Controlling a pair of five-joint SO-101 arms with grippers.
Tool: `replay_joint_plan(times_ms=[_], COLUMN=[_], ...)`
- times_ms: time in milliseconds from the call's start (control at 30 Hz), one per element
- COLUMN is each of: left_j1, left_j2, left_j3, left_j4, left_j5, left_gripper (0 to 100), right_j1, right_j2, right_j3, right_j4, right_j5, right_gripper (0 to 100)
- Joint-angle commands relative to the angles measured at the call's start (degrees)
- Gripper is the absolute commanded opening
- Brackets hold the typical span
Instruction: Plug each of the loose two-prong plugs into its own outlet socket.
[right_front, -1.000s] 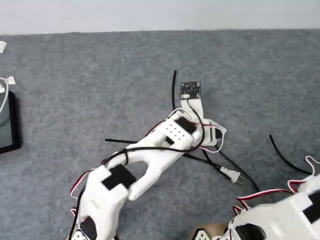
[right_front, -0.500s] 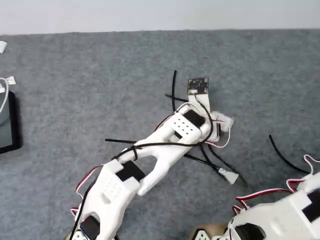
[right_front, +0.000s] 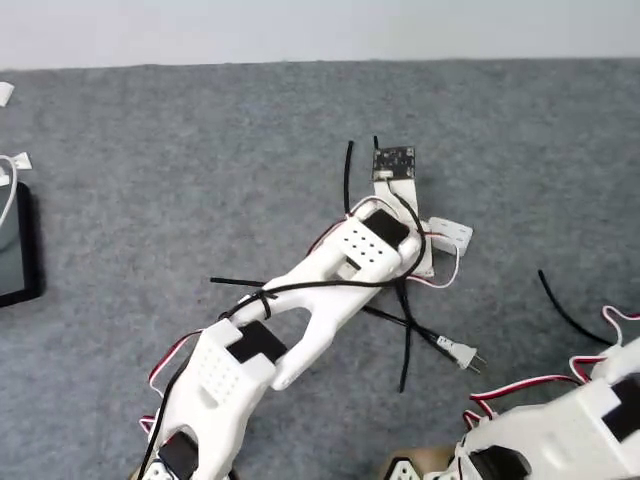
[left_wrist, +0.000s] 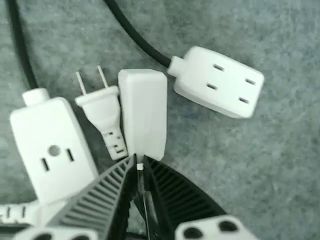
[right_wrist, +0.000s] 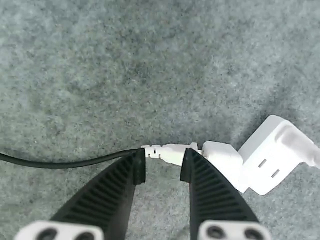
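Left wrist view is showing the left gripper (left_wrist: 137, 164) pinching shut just behind a socket block (left_wrist: 142, 112). The right gripper (right_wrist: 162, 161) is hanging over a white plug (right_wrist: 167, 151), fingers narrowly apart.

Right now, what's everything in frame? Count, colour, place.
loose plug: 1, white on a black cord, on the mat right of the left arm
second plug: 1, white, two prongs, between the single outlet and the plain block
single outlet: 1, white, beside the second plug
plain block: 1, white, just ahead of the left fingers
double outlet: 1, white, black cord, apart from the plain block
corded plug: 1, white, across the right fingers' gap
outlet piece: 1, white, next to the corded plug
cords: several, black, on the mat
mat: 1, grey
dark slab: 1, black, left edge
left arm: white
right arm: white
left fingers: black, shut
right fingers: black, open
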Motion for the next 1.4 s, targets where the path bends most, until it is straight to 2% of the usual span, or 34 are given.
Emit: replay_joint_plan(times_ms=[0,67,200,500,833,1233,1367], left_j1=[-2.99,-2.46,0.62,0.97,-4.92,-5.71,-5.89], left_j2=[0.18,0.09,-1.14,4.48,11.96,14.77,14.77], left_j3=[-1.1,-4.35,-12.18,-19.65,-26.86,-28.09,-36.26], left_j4=[1.85,5.54,12.75,8.79,11.08,13.98,19.34], left_j5=[-6.07,-9.41,-9.67,-9.76,-9.58,-9.41,-9.49], left_gripper=[5,9,16,24,25,25,25], right_j1=[-1.36,-1.63,-1.71,-1.63,-1.71,-3.12,-3.12], right_j2=[-0.66,-0.66,0.75,4.18,3.91,4.35,4.44], right_j3=[-2.81,-2.81,-2.81,-3.08,-3.16,-3.08,-3.08], right_j4=[-0.92,-0.92,-2.15,-3.21,-3.3,-3.3,-3.3], right_j5=[-0.62,-0.62,-0.7,-0.18,-0.18,-0.18,-0.18], right_gripper=[11.7,11.7,11.7,11.7,11.7,11.7,11.7])
